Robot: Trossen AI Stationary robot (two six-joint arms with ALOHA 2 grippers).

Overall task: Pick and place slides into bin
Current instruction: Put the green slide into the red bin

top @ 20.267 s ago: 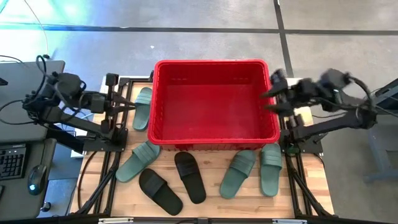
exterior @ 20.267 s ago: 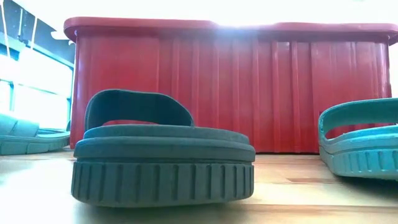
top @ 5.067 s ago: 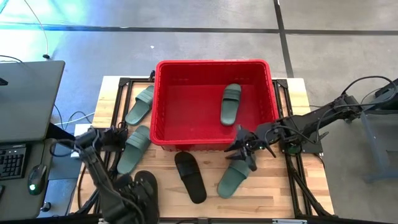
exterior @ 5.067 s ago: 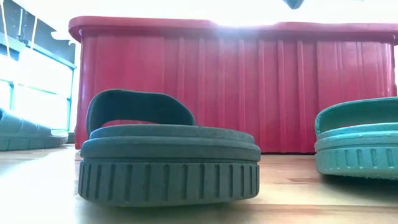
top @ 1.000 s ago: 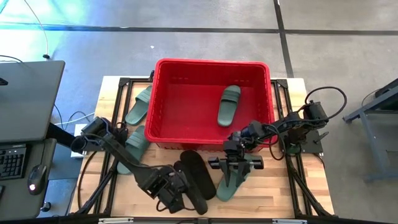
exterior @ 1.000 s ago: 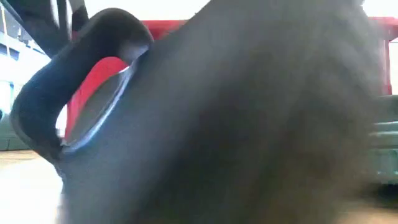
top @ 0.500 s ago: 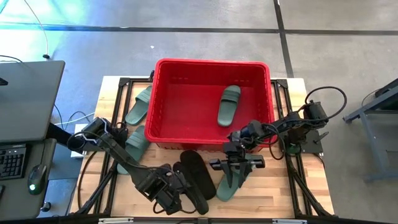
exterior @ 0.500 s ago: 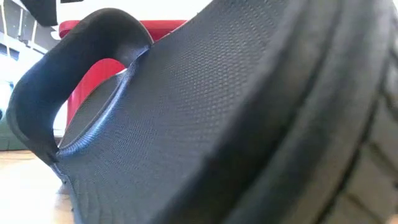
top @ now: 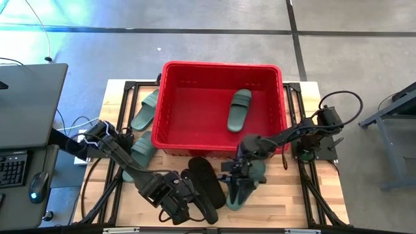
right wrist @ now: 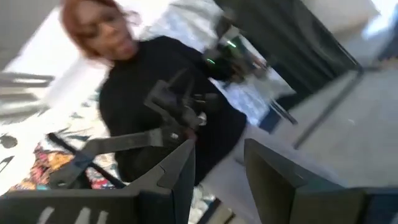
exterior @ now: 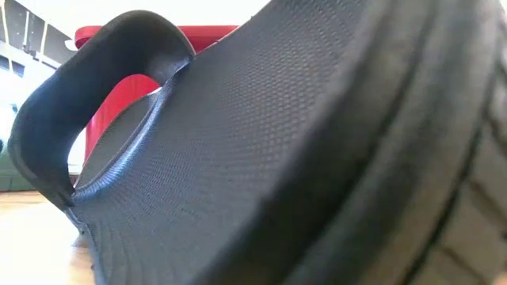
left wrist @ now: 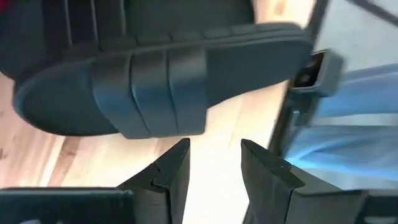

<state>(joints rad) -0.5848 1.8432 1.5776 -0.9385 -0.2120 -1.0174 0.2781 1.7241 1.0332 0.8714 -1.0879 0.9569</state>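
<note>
- Slides lie around the red bin: one green slide rests inside it toward the right, two green ones sit at its left side.
- Low in the frame, the left gripper hovers at the black slides; its fingers stand apart, holding nothing.
- Right gripper sits over a green slide below the bin; its fingers are spread, gripping nothing.

Robot lab/workshop: concrete floor, wood bench on alu frame, desk w/ keyboard.
</note>
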